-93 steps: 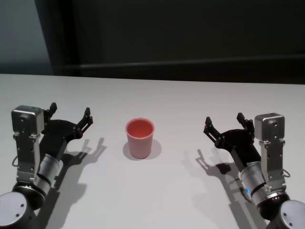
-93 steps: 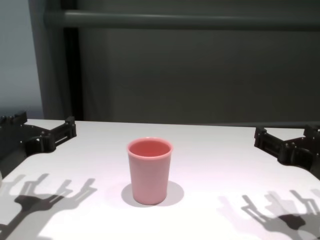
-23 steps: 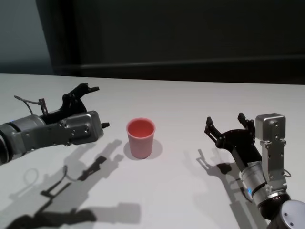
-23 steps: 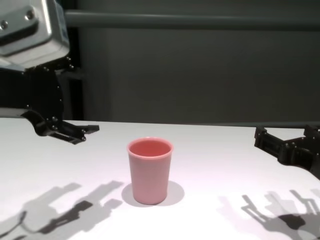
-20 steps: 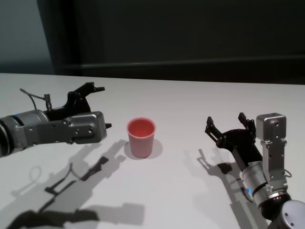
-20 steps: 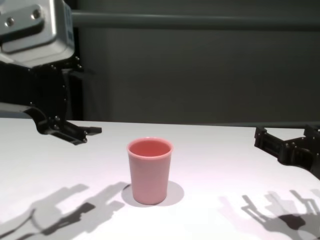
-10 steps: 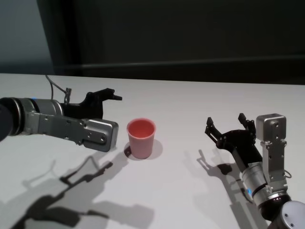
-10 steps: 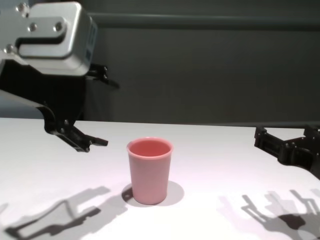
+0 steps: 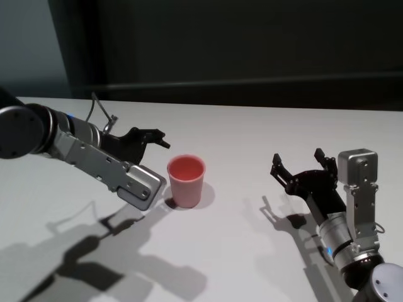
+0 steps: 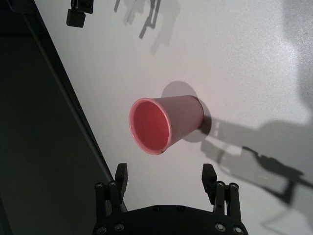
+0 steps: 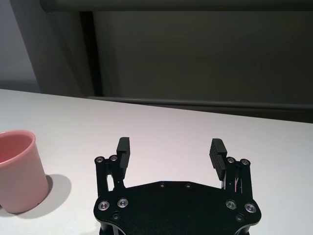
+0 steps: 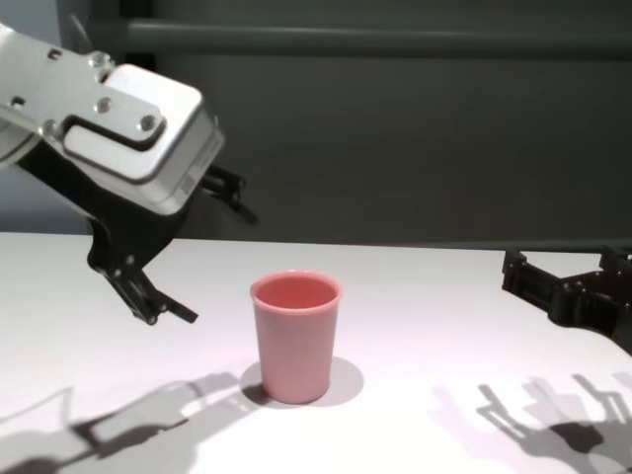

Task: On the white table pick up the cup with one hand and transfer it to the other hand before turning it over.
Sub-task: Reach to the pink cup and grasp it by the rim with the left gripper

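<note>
The pink cup (image 9: 186, 181) stands upright, mouth up, on the white table (image 9: 239, 135). It also shows in the chest view (image 12: 295, 336), the left wrist view (image 10: 166, 125) and the right wrist view (image 11: 17, 171). My left gripper (image 9: 161, 161), with a thin cable loop (image 9: 101, 116) at its wrist, is open and hovers just left of the cup without touching it. Its fingers point at the cup in the left wrist view (image 10: 165, 172). My right gripper (image 9: 296, 158) is open and empty, parked low at the right, well away from the cup.
A dark wall with a horizontal rail (image 12: 395, 39) runs behind the table's far edge. Bare white tabletop lies between the cup and the right gripper (image 12: 565, 265). The arms cast shadows (image 9: 113, 251) on the near table.
My left arm has swung in from the left and turned, bringing its open gripper close beside the cup. The cup and the right arm have not moved.
</note>
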Available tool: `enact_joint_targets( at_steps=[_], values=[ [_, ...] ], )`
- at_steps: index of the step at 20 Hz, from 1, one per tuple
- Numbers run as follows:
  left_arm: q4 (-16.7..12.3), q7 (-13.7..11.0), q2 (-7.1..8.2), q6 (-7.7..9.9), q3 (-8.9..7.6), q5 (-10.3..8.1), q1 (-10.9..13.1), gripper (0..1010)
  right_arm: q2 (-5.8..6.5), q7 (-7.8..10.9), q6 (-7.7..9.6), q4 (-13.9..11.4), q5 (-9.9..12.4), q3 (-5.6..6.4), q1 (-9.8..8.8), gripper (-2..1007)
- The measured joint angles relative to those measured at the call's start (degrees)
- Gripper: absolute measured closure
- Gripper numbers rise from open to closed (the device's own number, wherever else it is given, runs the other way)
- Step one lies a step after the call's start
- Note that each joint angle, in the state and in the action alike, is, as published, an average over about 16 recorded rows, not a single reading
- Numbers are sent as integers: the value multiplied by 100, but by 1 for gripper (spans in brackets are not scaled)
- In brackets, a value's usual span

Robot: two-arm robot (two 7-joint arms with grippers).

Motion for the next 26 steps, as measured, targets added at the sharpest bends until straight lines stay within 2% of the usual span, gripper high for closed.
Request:
enact_joint_targets(
  at_steps=[6, 13, 20, 26],
  values=[
    [334, -411, -238, -319, 405, 155, -528, 9, 0, 0, 0, 0, 0, 0, 0, 3],
    [771, -755, -564, -653, 791, 211, -1006, 9, 0, 0, 0, 0, 0, 0, 0, 3],
    [1178, -1002, -825, -872, 1119, 268, -1347, 9, 0, 0, 0, 0, 0, 0, 0, 3],
    [1430, -1105, -970, -944, 1328, 324, -1506, 9, 0, 0, 0, 0, 0, 0, 0, 3]
  ],
)
